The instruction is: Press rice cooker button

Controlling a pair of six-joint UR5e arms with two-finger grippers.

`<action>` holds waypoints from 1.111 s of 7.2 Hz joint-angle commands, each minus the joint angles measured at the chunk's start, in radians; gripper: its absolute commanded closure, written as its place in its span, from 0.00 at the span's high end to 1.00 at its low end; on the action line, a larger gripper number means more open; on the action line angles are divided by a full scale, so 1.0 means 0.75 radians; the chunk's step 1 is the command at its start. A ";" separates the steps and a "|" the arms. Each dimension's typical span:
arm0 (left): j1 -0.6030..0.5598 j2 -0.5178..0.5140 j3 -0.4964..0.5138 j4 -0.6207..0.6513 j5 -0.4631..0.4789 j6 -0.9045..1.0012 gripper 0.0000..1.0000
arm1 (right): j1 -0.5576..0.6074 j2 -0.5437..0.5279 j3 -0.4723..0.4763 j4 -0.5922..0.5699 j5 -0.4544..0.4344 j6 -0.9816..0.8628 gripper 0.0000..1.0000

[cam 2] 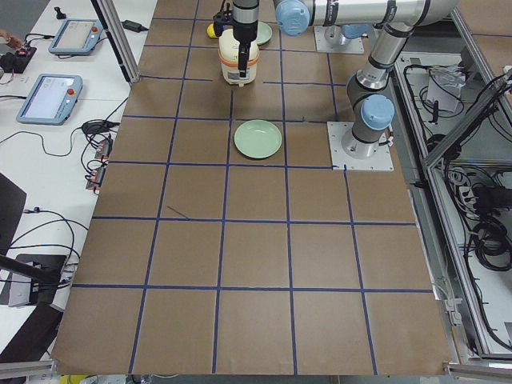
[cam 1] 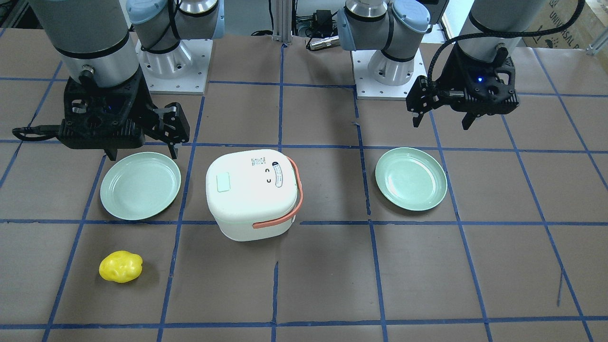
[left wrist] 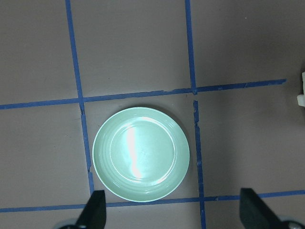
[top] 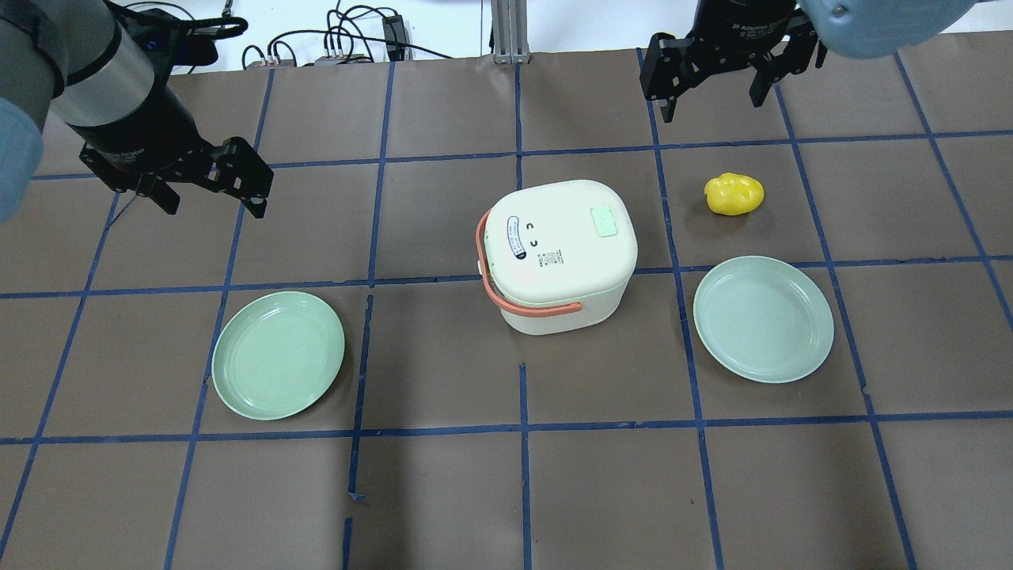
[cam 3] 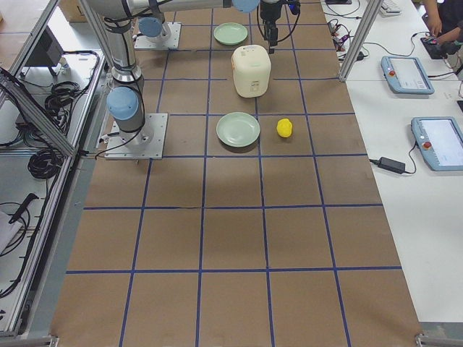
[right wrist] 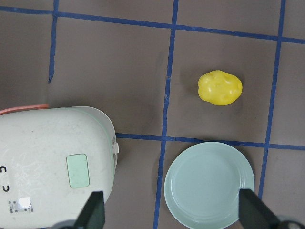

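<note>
Small white rounded rice cooker point(top: 558, 245), salmon handle point(top: 546, 308), centred on worktop point(top: 443, 356) between mint-green round plates point(top: 277, 354): probably light, rigid, skid-prone, so you press its mint-green rectangular lid button point(top: 605, 221) squarely; left tool point(top: 214, 198), right tool point(top: 712, 99) released.

The cooker point(right wrist: 52, 162) is in the centre, a green plate point(right wrist: 209, 186) just beside it, a yellow lump point(right wrist: 220, 88) near them

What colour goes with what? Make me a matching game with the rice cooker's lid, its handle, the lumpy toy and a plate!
Things:
1. rice cooker lid
2. cooker handle
3. lumpy toy
4. plate on the robot's left

Colours:
A. yellow
B. mint green
C. white
D. salmon-orange

Pairs: 1-C, 2-D, 3-A, 4-B
</note>
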 commanded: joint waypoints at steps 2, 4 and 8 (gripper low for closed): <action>0.000 0.000 0.000 0.000 0.000 0.000 1.00 | 0.002 -0.001 0.000 -0.005 0.002 0.002 1.00; 0.000 0.000 0.000 0.000 0.000 0.000 1.00 | 0.039 -0.003 0.000 0.017 0.095 0.245 1.00; 0.000 0.000 0.000 0.000 0.000 0.000 1.00 | 0.174 0.013 0.127 -0.071 0.104 0.374 0.34</action>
